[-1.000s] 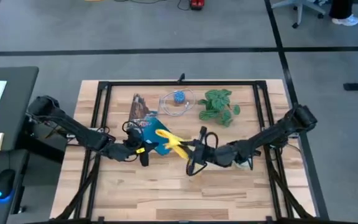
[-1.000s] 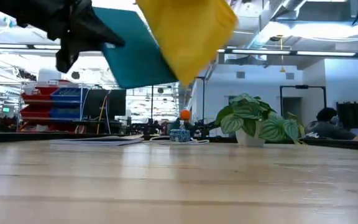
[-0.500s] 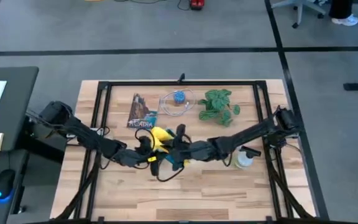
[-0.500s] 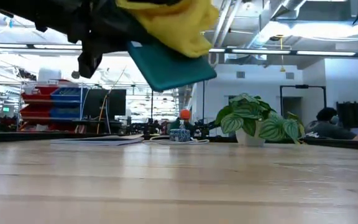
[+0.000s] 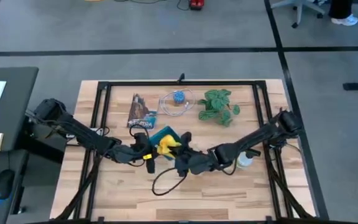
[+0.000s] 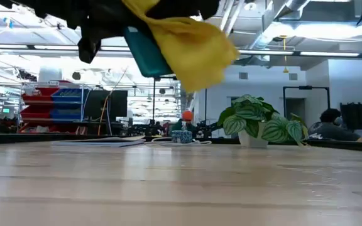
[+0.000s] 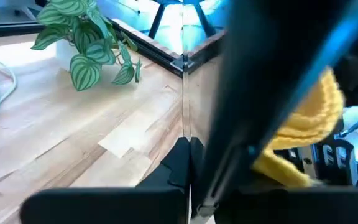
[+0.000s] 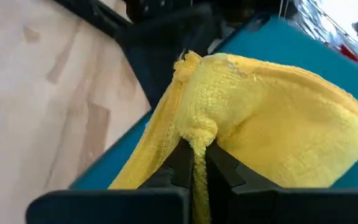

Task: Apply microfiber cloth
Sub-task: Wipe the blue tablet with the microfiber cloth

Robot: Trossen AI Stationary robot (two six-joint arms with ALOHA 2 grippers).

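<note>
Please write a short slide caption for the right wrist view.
Right gripper presses the yellow microfiber cloth onto the teal tablet.

The microfiber cloth (image 5: 166, 145), bright yellow and bunched into soft folds, hangs raised above the wooden surface (image 5: 229, 193), pinched at a gathered edge and draped against the teal back of the dark tablet (image 5: 160, 137).

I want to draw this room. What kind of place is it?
Probably a robot lab or workshop: red and blue storage bins on shelves, bare ceiling pipes, and a wooden table where the right gripper holds a microfiber cloth.
</note>
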